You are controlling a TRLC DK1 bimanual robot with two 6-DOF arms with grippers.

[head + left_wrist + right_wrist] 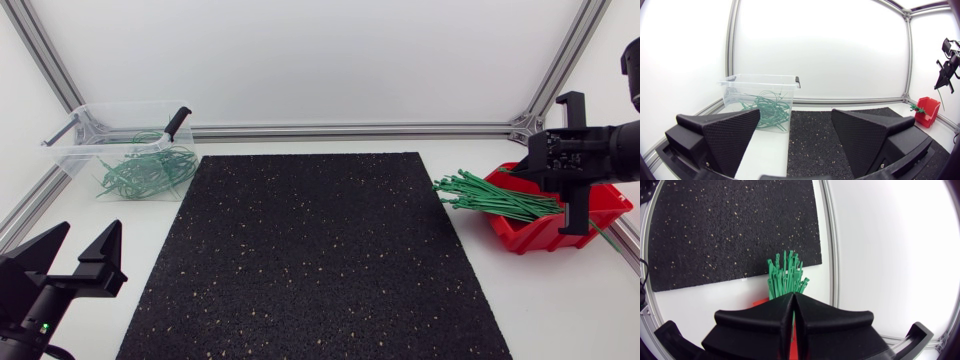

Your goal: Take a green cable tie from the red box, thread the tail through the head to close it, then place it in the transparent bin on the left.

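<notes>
**Right gripper lifts one tie above the box**

The right gripper (793, 298) hangs over the box (540, 235) at the table's right edge, pointing down, its fingers pressed together. In the left wrist view a thin green tie (940, 97) dangles from it, so it seems to be pinched on a single tie, clear of the bundle (495, 197). That bundle lies in the box with its ends fanned out over the box's front lip towards the mat (310, 250). This probably makes a single strand easier to pick off from above.

The left gripper (796, 115) sits low at the near left corner, well apart from the right one. Its fingers are spread wide with nothing between them. It faces across the table towards the bin (760, 76), which stands at the far left corner just off the mat. From there it looks ready to take the tie's other end once the tie is brought over.

The bin holds a tangle of green loops (767, 107), which I take for ties already closed.

As I judge it, the picking step is all but done. Threading the tail through the head and dropping the tie in the bin are not yet done. One risk is that the thin strand may twist or slip in so narrow a pinch.
</notes>
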